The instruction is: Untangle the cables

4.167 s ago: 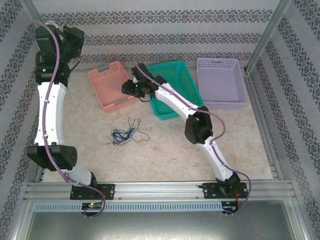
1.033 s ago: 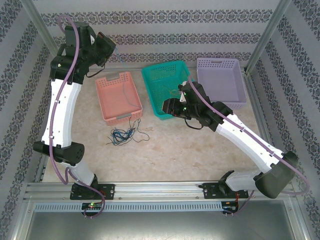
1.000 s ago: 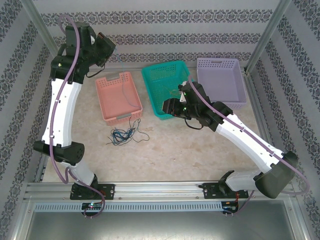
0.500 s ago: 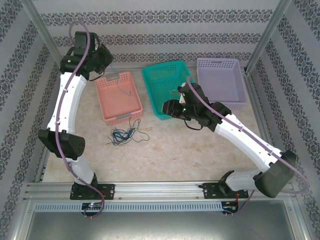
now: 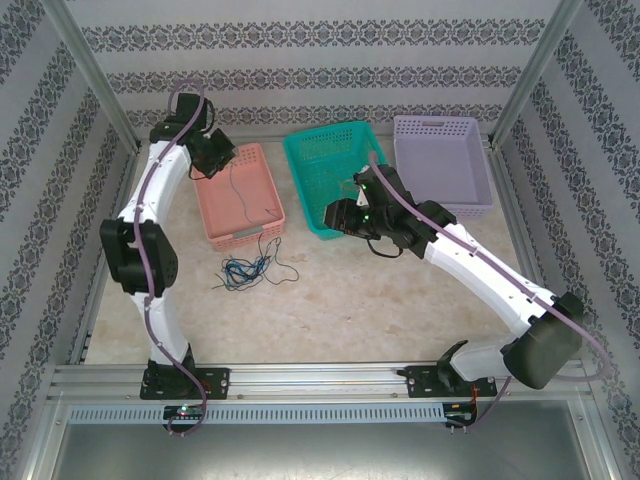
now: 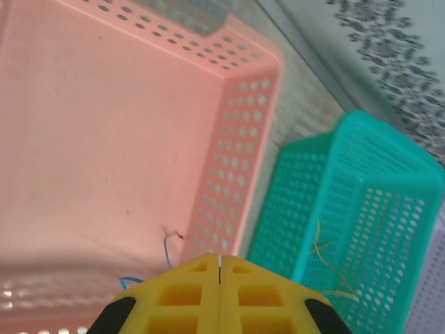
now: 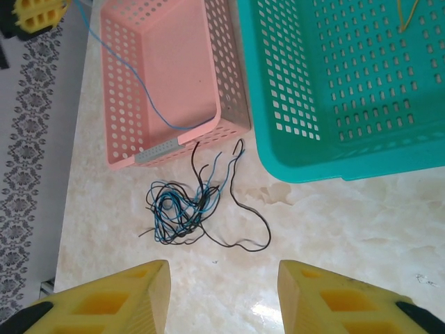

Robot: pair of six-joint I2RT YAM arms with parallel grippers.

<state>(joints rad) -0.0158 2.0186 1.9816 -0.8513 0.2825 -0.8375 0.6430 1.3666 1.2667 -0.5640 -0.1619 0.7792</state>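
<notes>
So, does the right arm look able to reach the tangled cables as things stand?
Probably yes: the open right end effector hangs over the front of the teal basket, near the tangle on bare table, nothing between; the left end effector, shut on a blue cable, is by the pink basket.

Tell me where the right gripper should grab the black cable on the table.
Grip the black cable on its lone loop right of the tangle, coming straight down with the open right gripper: it lies flat there, apart from the other strands.

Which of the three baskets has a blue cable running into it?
The pink basket on the left: the blue cable hangs from the shut left gripper into it. The teal basket holds a yellowish cable instead.
</notes>
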